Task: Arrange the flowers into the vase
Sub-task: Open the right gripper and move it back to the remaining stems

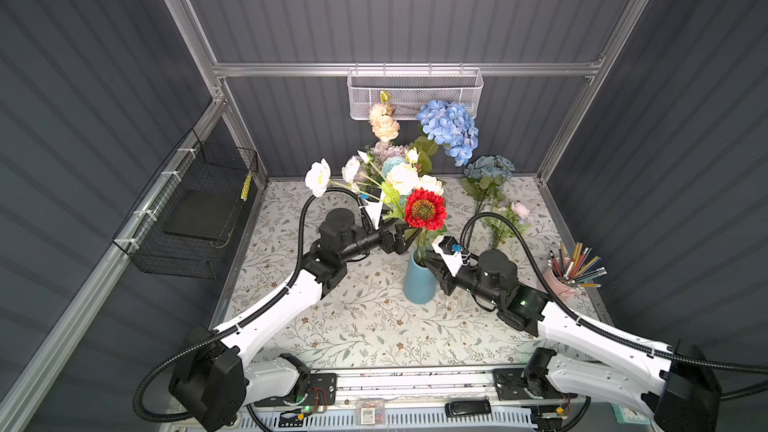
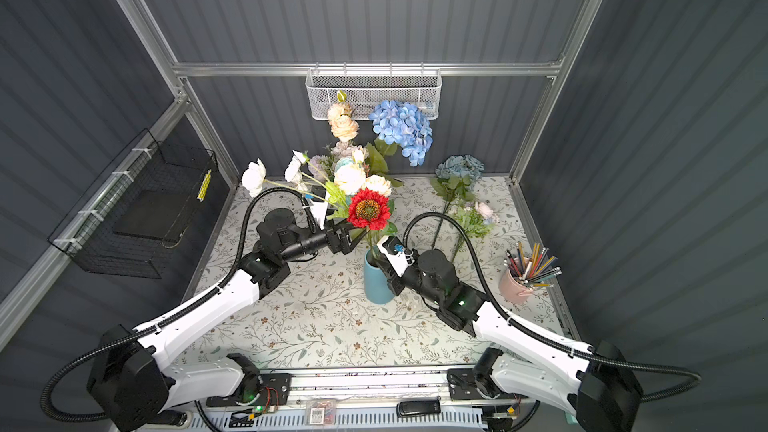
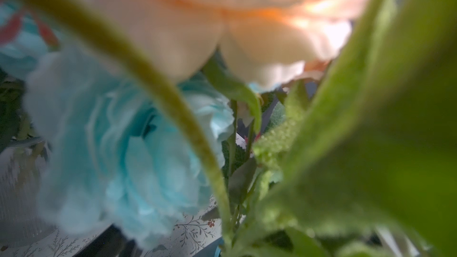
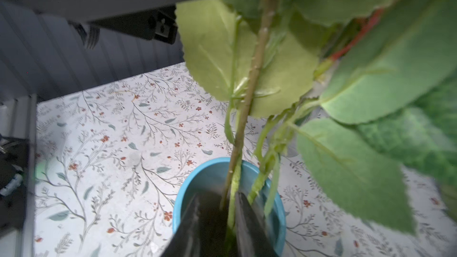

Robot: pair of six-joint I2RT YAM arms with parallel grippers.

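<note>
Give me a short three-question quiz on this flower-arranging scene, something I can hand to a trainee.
1. True or false: the blue vase stands upright with green stems in it.
2. The pencils stand in: A) a pink cup, B) the blue vase, C) nothing, lying loose.
3. Fill in: beside the red daisy, the left gripper holds its fingers ___.
Key: 1 true; 2 A; 3 open.
</note>
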